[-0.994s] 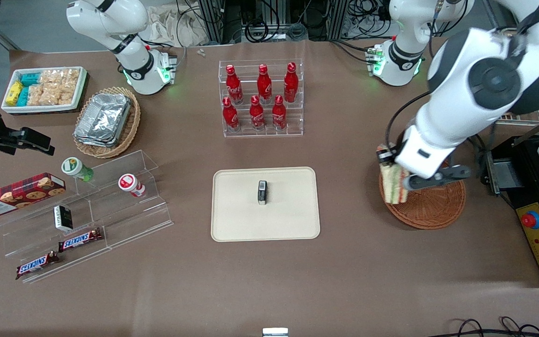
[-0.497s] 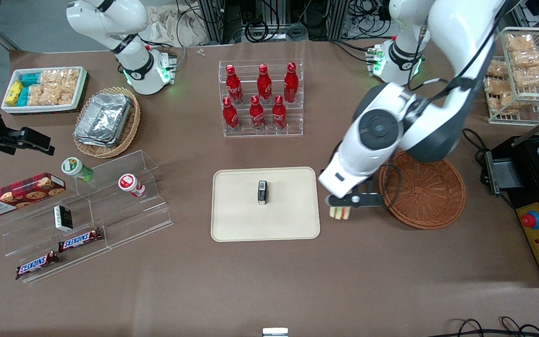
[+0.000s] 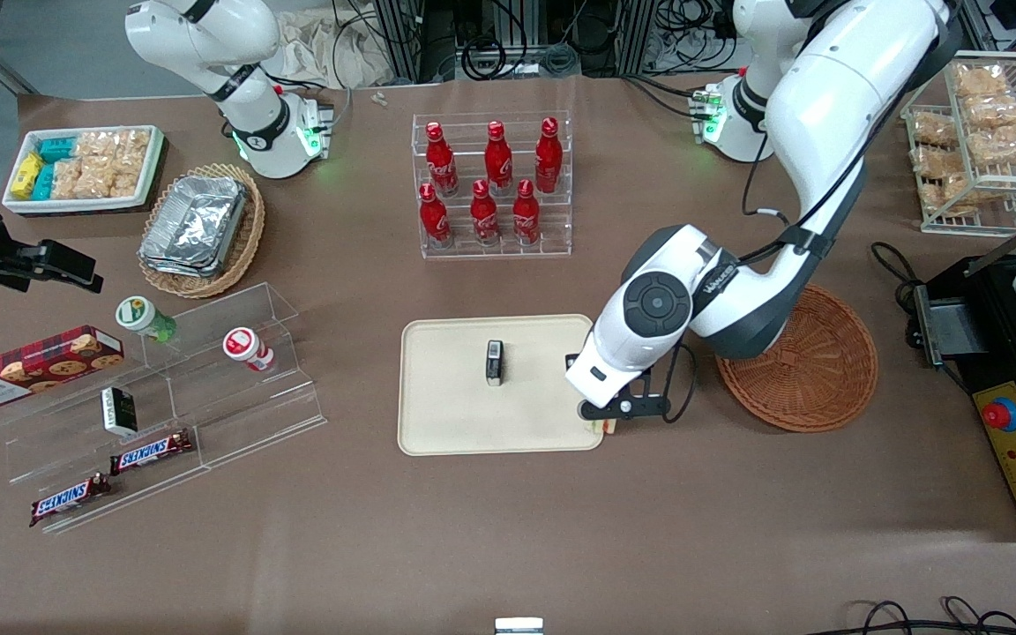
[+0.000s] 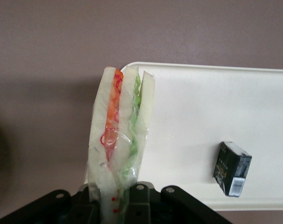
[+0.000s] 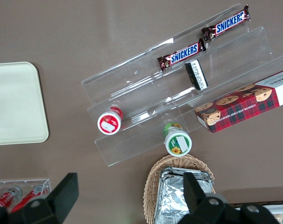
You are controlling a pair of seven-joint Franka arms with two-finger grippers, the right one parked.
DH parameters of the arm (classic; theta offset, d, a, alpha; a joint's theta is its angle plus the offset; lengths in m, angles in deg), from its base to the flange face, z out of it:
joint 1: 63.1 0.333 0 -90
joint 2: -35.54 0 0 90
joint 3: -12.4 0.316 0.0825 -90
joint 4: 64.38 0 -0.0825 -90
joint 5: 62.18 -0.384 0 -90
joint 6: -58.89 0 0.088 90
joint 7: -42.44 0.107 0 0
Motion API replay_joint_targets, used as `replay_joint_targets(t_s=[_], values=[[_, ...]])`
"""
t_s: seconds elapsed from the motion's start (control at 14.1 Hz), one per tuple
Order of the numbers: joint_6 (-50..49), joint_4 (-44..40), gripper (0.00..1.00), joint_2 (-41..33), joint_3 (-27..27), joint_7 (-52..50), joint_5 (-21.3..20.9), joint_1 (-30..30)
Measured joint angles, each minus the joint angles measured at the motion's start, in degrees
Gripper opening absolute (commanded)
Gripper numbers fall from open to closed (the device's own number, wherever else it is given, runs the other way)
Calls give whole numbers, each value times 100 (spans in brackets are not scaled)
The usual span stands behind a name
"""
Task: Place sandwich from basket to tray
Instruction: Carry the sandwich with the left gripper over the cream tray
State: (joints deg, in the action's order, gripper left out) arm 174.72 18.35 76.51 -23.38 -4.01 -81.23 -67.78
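Sandwich (image 4: 120,135) clamped in pincer (image 4: 117,198) above tray (image 4: 216,102) corner.

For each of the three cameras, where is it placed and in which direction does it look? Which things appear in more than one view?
Front view: high, facing the robots, looking down at the table; shows both arms, and the claw shut on the sandwich at the tray corner.
Left wrist view: on the working arm, looking along the sandwich at the tray; shows the dark claw body.
Right wrist view: on the parked arm, looking down at the Snickers bars; shows dark claw parts.
Shared: all views show the tray.
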Motion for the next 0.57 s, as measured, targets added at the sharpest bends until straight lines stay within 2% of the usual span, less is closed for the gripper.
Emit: replay_joint_targets(t_s=[0.57], values=[[707, -7, 9, 693, 91, -629, -453, -207]])
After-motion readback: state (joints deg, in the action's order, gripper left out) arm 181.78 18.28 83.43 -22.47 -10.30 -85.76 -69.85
